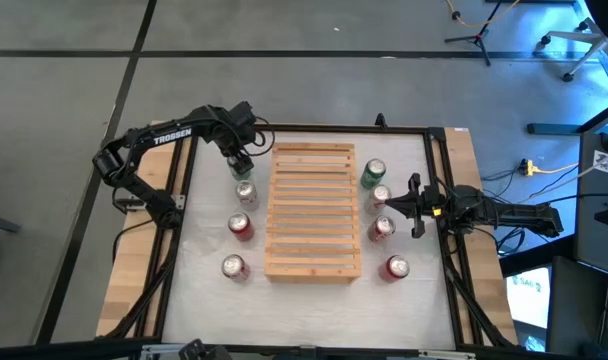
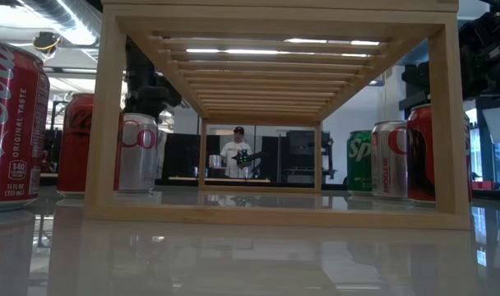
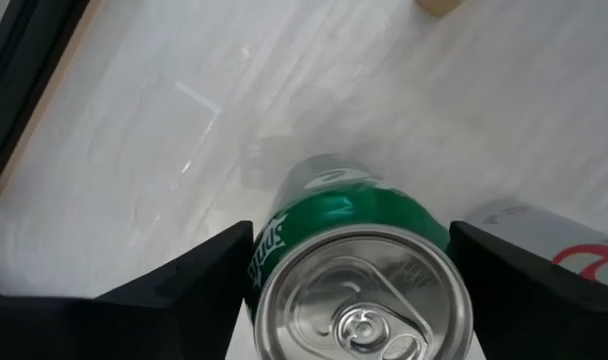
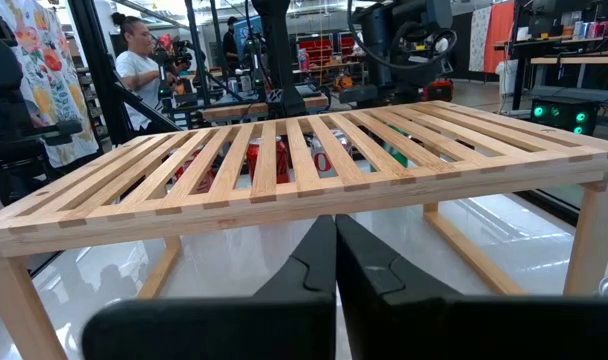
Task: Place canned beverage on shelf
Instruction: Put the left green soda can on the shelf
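- Two arms over the white table (image 1: 314, 300), one per side of the shelf (image 1: 312, 210).
- Left gripper (image 1: 240, 160) near the far-left corner of the shelf, jaws wide around a green can (image 3: 359, 270), one finger on each side; can't tell whether fingers (image 3: 179, 290) touch the can wall.
- Green can upright in the left wrist view, pull-tab top facing the camera; a silver-and-red can (image 3: 574, 245) just beside it.
- Right gripper (image 1: 416, 208) at the shelf's right edge, fingers (image 4: 314, 260) closed together, gripping nothing, pointed at the shelf side.
- Shelf sits mid-table on its legs, slatted top bare.
- Left of shelf: silver can (image 1: 245, 192), red can (image 1: 241, 226), another can (image 1: 233, 267) toward the near-left corner.
- Right of shelf: second green can (image 1: 373, 174) near the far-right corner, silver can (image 1: 380, 195) touching or just beside it, red can (image 1: 382, 229), red can (image 1: 396, 268) toward the near-right corner.
- Low view: cans standing on the table either side of the shelf legs; person (image 2: 236, 153) in the room behind.
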### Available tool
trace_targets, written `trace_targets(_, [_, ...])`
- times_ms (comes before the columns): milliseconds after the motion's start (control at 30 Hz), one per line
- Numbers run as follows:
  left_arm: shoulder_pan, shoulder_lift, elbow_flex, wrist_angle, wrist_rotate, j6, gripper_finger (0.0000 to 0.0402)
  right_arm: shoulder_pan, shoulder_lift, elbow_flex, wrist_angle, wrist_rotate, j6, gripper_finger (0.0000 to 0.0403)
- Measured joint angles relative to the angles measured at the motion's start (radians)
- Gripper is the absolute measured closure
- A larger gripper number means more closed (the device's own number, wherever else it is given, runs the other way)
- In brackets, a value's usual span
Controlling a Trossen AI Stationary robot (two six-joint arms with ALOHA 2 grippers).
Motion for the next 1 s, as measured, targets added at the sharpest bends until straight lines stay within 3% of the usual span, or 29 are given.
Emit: trace_targets(1000, [0.000, 0.000, 0.000, -0.001, 0.080, 0.797, 0.0109, 0.000, 0.000, 0.000, 0.000, 0.000, 0.000, 0.0403])
